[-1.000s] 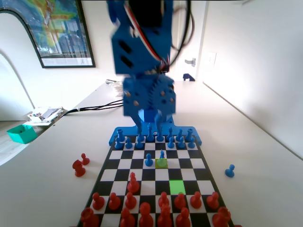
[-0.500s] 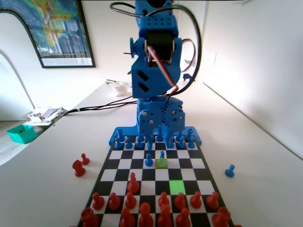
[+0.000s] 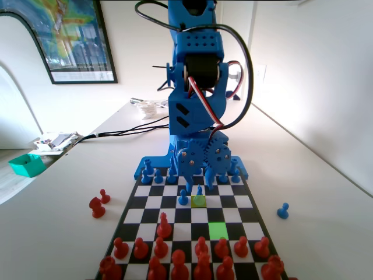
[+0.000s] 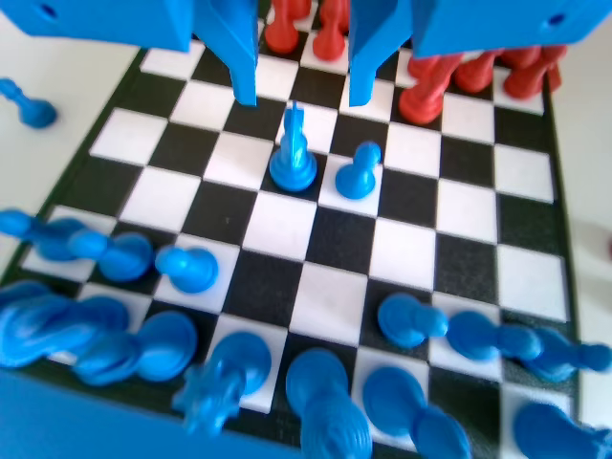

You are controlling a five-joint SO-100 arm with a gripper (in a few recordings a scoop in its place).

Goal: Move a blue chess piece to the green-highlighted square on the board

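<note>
- Since a second ago the blue arm has swung down over the far end of the flat black-and-white chequered board [image 3: 152, 202], its two-finger gripper [image 4: 301, 96] now low above the slim, pointed blue plastic chess piece [image 4: 293, 153].
- The jaws stand apart, holding nothing, one on each side above the piece's tip.
- In the fixed view, the piece [image 3: 199, 191] stands on the paler yellow-green square [image 3: 199, 201], a round-headed blue pawn [image 3: 183, 198] just left.
- The bright green-highlighted square [image 3: 218, 230] lies nearer the red pieces, bare.
</note>
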